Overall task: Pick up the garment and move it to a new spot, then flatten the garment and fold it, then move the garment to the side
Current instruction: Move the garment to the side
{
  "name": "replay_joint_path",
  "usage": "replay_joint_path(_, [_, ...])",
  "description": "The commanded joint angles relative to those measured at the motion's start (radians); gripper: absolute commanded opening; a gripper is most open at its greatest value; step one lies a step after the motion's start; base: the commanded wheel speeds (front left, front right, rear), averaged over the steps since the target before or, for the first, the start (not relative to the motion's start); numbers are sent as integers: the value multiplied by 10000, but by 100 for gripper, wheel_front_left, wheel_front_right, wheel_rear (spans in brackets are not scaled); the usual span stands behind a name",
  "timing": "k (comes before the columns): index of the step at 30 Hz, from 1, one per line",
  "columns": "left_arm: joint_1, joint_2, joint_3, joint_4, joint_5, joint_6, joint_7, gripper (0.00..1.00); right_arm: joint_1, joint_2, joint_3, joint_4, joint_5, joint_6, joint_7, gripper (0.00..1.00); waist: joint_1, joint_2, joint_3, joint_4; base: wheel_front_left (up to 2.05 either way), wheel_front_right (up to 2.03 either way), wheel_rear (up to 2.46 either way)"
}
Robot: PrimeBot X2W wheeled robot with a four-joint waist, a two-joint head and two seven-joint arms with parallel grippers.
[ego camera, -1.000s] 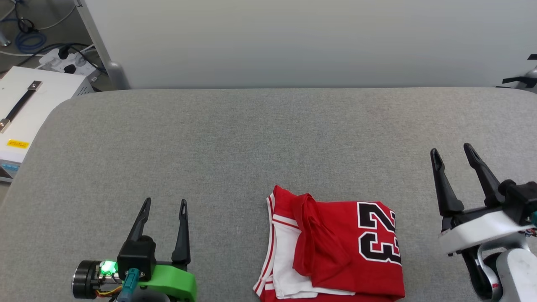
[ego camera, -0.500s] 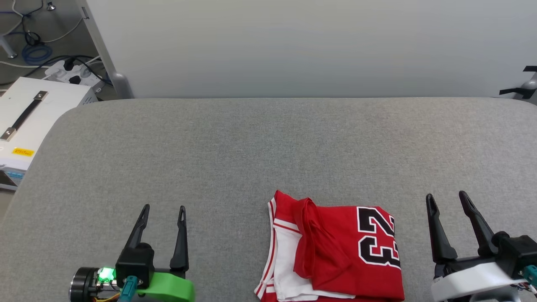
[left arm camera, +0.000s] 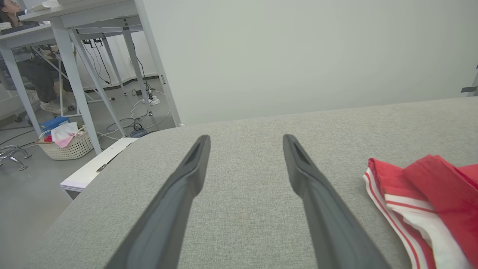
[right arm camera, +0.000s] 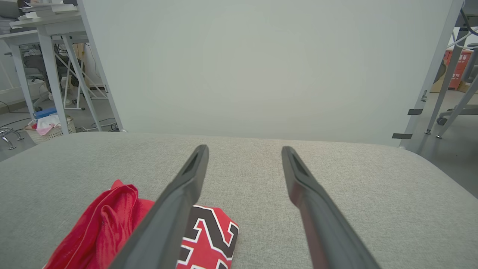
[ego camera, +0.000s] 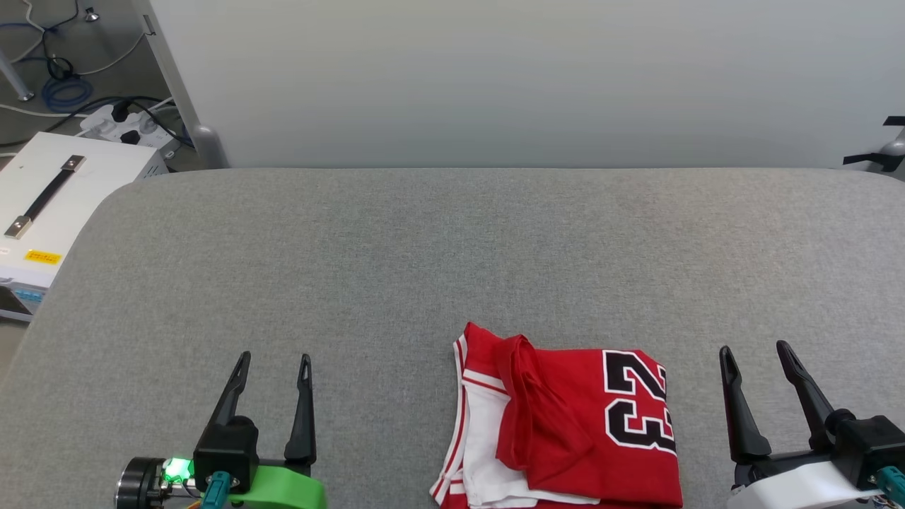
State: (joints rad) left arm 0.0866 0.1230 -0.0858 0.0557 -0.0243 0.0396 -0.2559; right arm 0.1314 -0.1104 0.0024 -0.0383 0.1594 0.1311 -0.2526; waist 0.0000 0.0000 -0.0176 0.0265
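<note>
The garment (ego camera: 565, 424), a red jersey with white sleeve, striped trim and a black "23", lies folded into a small rectangle at the near middle of the grey table (ego camera: 452, 247). My left gripper (ego camera: 274, 360) stands open at the lower left, well left of the garment, with nothing between its fingers. My right gripper (ego camera: 754, 352) stands open at the lower right, just right of the garment, also empty. The left wrist view has the garment's striped edge (left arm camera: 410, 201) to the right of the open left gripper (left arm camera: 246, 139). In the right wrist view the garment (right arm camera: 112, 220) lies left of the right gripper (right arm camera: 244, 148).
A pale wall panel (ego camera: 495, 78) rises behind the table's far edge. Off the table's left edge sit a white box with a black handle (ego camera: 49, 191), a power strip and cables (ego camera: 120, 120). White desks, a basket (left arm camera: 67, 144) and a seated person (left arm camera: 22, 63) stand beyond.
My right gripper has dropped toward the near edge beside the garment. The left gripper has eased slightly nearer. The head camera has tilted a little, shifting the whole picture. The garment lies unmoved.
</note>
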Motion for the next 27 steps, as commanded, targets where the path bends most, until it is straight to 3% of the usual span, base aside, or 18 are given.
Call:
replay_joint_path(1, [109,17,19,-2,34,27,-59,100,44,12,32,-50,-89,-4,-90,100,0,0,8,6,0,0,0])
replay_joint_path(8, [58,-18,17,15,7,32,-59,100,-201,-49,-52,21,-105,-4,-91,100,0,0,84,45,0,0,0])
replay_joint_path(18, [-217,-48,-17,20,3,-39,-59,100,-2333,-1374,-926,21,566,-4,215,100,0,0,364,222,0,0,0])
replay_joint_path(22, [-324,-63,-32,30,6,-55,-59,100,-3088,-2209,-594,81,1342,-4,1525,100,0,0,459,300,0,0,0])
replay_joint_path(27, [-396,-95,-40,29,-9,-66,-59,100,-3554,-3142,249,199,3238,-4,4018,100,0,0,579,384,0,0,0])
